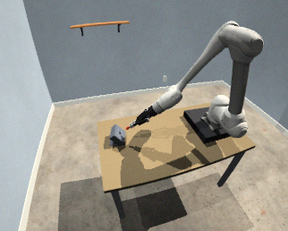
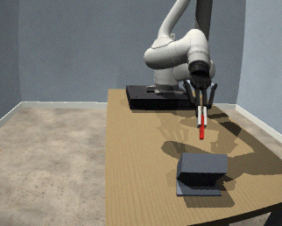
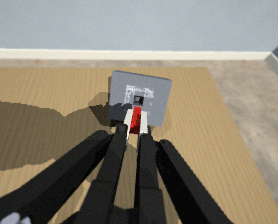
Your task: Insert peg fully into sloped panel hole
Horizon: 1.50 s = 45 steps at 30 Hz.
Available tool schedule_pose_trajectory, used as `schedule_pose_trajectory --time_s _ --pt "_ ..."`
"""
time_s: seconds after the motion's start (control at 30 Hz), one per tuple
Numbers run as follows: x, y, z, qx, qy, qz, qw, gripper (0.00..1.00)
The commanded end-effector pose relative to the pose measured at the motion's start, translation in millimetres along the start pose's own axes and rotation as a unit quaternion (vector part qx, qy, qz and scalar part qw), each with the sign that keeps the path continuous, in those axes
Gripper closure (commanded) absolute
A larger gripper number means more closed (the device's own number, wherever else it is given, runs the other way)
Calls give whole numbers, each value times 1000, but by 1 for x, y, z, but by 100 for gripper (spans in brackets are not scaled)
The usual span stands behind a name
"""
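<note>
My gripper (image 1: 135, 122) (image 2: 201, 116) (image 3: 136, 118) is shut on a thin red peg (image 1: 129, 126) (image 2: 202, 130) (image 3: 136, 122), which sticks out past the white fingertips. A grey block with a sloped panel (image 1: 118, 133) (image 2: 201, 164) (image 3: 150, 102) stands on the wooden table (image 1: 205, 154) (image 2: 135, 177) (image 3: 45, 85). The panel has a small dark square hole (image 3: 138, 100). In the wrist view the peg's tip points at the hole from a short way off. In the top and exterior views the peg hangs in the air, apart from the block, tilted down towards it.
The arm's dark base plate (image 1: 200, 123) (image 2: 154, 99) sits at the table's far end. An orange wall shelf (image 1: 99, 24) hangs high on the back wall. The table edge lies close behind the block in the wrist view.
</note>
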<state>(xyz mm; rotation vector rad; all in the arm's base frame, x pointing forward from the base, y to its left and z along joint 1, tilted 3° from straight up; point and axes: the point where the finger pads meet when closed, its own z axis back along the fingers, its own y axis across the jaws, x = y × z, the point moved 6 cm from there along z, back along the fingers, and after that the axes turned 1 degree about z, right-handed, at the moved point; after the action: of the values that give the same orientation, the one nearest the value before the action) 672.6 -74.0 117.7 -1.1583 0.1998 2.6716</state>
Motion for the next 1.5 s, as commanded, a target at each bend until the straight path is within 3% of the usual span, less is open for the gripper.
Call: schedule_pose_trajectory --time_s 0.0,0.4,1.47 --pt "0 0 -8 0 0 0 1000 100" --pt "0 0 -28 0 0 0 1000 100" --pt "0 0 -49 0 0 0 1000 100"
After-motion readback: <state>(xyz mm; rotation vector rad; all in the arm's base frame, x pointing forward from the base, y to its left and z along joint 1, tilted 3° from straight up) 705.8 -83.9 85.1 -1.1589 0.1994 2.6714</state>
